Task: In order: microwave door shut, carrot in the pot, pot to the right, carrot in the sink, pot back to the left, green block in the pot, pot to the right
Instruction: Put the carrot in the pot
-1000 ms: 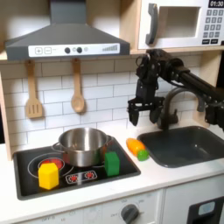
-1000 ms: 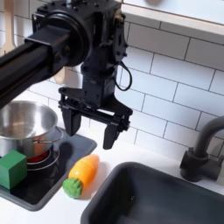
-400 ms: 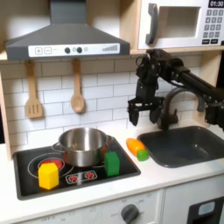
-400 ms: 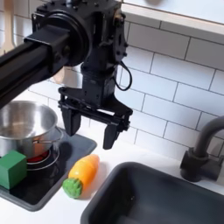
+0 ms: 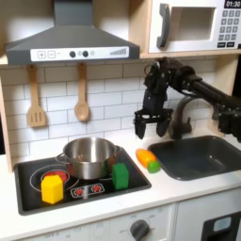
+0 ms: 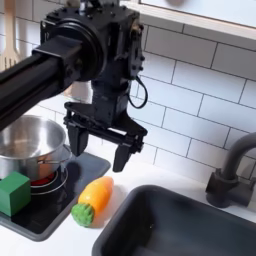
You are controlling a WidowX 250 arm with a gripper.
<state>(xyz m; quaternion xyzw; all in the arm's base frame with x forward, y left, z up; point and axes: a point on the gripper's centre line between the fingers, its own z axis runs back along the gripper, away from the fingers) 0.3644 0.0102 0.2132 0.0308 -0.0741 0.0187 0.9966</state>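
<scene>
Orange carrot lies on the tabletop just below the claw, whose jaws hang wide open, empty.

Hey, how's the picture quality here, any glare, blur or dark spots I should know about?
In the first exterior view, soft overall and evenly lit; the pot shows bright reflections. In the second exterior view, the black arm is dark with little detail, the open end effector is slightly soft, and the carrot is clear.
</scene>
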